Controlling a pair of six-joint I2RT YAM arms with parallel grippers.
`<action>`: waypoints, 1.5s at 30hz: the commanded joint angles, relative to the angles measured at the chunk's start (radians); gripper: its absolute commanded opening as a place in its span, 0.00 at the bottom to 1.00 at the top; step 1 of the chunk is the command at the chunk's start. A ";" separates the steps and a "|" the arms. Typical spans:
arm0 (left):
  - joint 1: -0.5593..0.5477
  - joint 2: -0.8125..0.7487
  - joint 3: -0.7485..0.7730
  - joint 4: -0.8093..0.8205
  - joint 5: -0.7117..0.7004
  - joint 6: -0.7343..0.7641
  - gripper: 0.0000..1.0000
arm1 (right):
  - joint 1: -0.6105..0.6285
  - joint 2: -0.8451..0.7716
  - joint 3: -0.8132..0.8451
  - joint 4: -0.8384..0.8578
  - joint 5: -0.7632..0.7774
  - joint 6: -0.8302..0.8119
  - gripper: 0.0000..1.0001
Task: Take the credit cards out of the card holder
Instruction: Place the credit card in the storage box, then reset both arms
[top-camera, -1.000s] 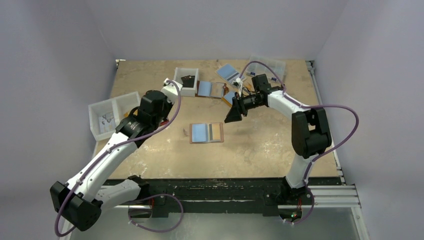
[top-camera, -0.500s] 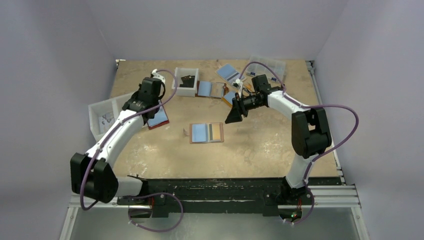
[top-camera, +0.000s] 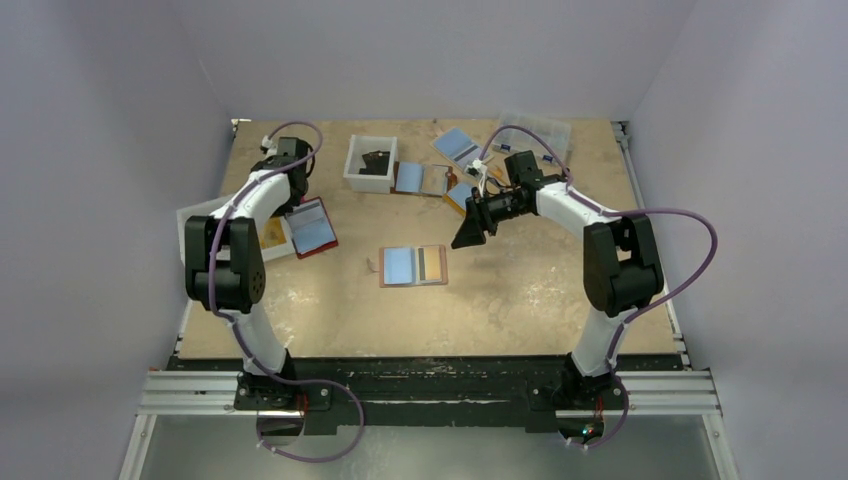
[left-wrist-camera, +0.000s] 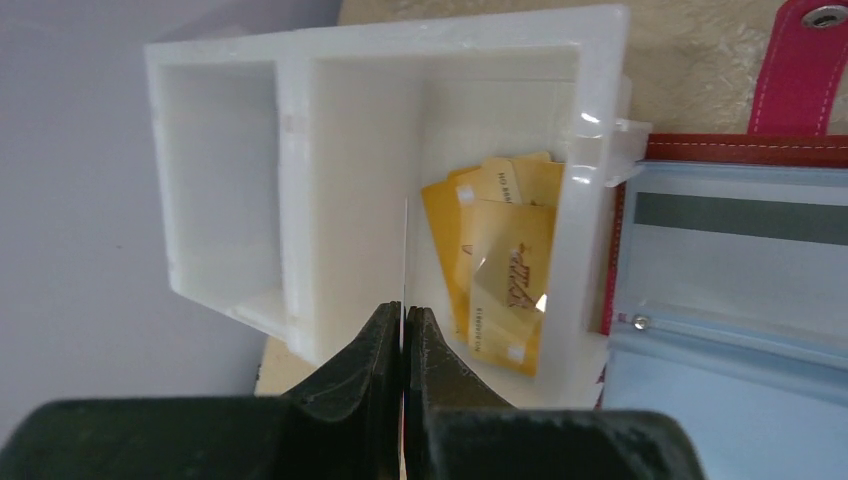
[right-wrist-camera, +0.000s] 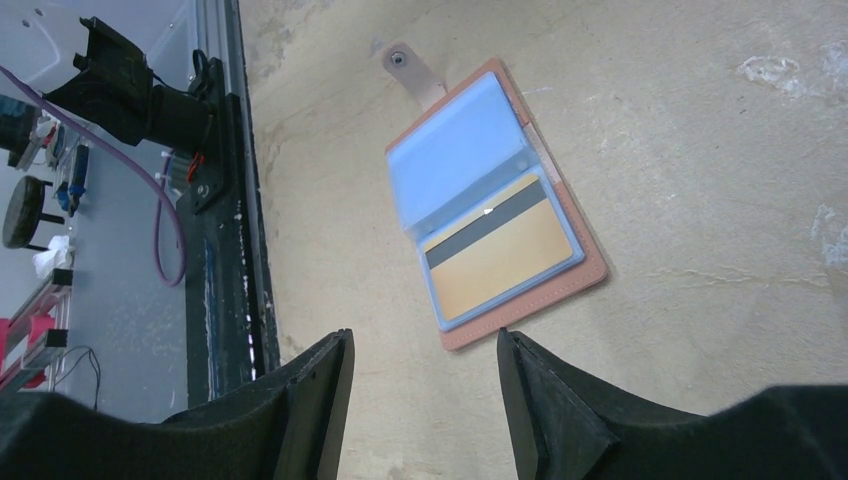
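Card holder (top-camera: 413, 266) is lying open and flat in the middle of the overhead frame. A striped card (right-wrist-camera: 505, 250) is showing through the clear pocket of its right half, so I am judging the emptying as only partway done. At the left edge of that frame the left gripper (left-wrist-camera: 403, 312) is hanging over the white bin (left-wrist-camera: 300, 200). Its fingers are pressed together on what looks like a thin card (left-wrist-camera: 405, 260) seen edge-on. Yellow cards (left-wrist-camera: 500, 270) are lying in the compartment beneath it, next to a dark red wallet (left-wrist-camera: 795, 75). The drop-off seems to be the step in hand, calling for a release over that compartment. The right gripper (right-wrist-camera: 420, 342) is hovering up and to the right of the holder, jaws spread, gripping and touching nothing. It looks to be idle.
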 joint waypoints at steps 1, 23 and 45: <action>0.001 0.056 0.071 -0.016 0.011 -0.128 0.00 | -0.010 -0.023 -0.005 0.001 -0.007 -0.017 0.62; 0.032 -0.323 0.056 -0.092 0.481 -0.181 0.87 | -0.138 -0.168 0.134 -0.151 0.204 -0.117 0.66; 0.030 -0.634 0.166 0.024 0.956 -0.375 0.98 | -0.541 -0.591 0.425 -0.152 0.494 0.323 0.99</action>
